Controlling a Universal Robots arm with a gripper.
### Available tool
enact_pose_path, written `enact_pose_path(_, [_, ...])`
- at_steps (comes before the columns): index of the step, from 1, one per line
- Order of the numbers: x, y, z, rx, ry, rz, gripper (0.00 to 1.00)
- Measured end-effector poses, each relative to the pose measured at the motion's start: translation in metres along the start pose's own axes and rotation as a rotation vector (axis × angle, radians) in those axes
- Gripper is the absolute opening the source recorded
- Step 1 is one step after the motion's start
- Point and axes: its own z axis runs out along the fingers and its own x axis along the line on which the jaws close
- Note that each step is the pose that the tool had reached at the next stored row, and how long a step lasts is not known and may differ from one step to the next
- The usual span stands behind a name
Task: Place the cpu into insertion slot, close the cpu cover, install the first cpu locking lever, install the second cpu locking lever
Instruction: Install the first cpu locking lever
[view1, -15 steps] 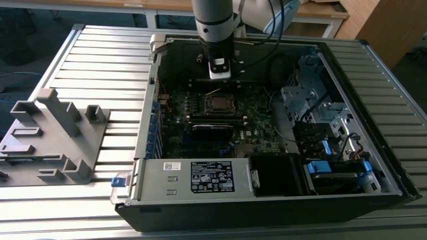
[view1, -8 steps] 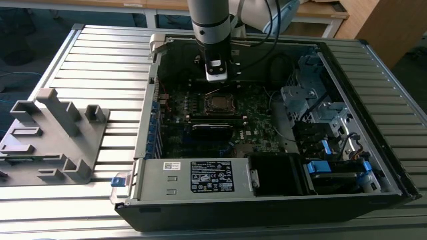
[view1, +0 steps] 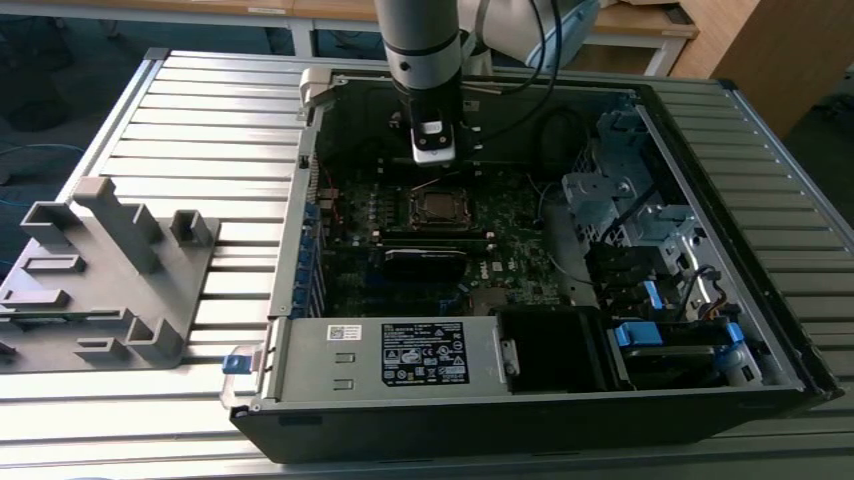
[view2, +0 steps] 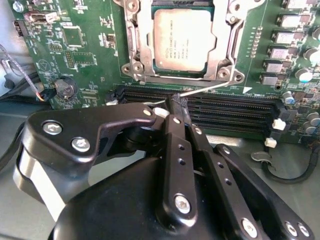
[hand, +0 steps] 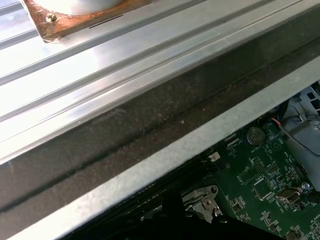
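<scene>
Jaws drawn together at a thin locking lever (view2: 212, 88) beside the insertion slot (view2: 183, 76).
In the second wrist view the gripper (view2: 178, 103) is seen touching that wire, with the cpu (view2: 182, 40) seated under the closed cpu cover (view2: 134, 47); in the exterior view the arm (view1: 424, 50) is held vertical over the open computer case (view1: 400, 430) on the bench (view1: 200, 110).

Ribbed aluminium tabletop (view1: 200, 110); wooden desk (view1: 641, 25) behind; wooden cabinet (view1: 774, 60) at exterior view's right; dark floor (view1: 54, 60).
</scene>
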Motion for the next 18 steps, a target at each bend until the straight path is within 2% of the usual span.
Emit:
enact_pose_path(7, [0.0000,-0.0003,0.0016,0.0005,-0.0028,0.001,0.11])
enact_pose_path(18, [-0.0012,0.0003,0.0030,0.0006,-0.0032,0.001,0.11])
